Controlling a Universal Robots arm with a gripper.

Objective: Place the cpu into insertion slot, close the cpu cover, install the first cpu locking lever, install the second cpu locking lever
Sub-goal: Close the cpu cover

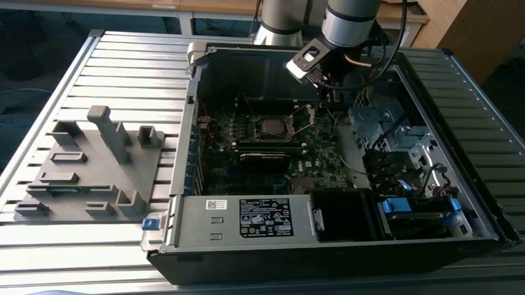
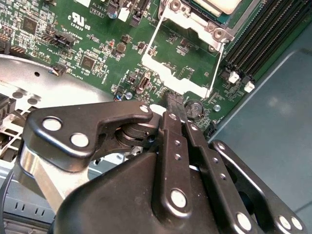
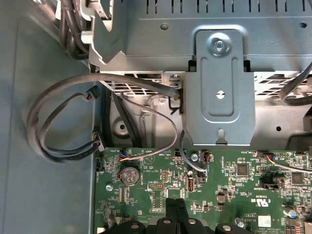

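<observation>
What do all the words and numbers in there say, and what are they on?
Black label on the power supply: print too small to read.
White sticker beside it: too small to read.
White markings on the motherboard: too tiny to read for sure.

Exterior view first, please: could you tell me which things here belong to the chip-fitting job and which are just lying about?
For the job:
chip, in its socket
cover, flipped open
pincer, closed with nothing in it, by the cover's edge

Lying about:
grey block stand on the exterior view's left
power box with a label
coin battery
looped cables
</observation>
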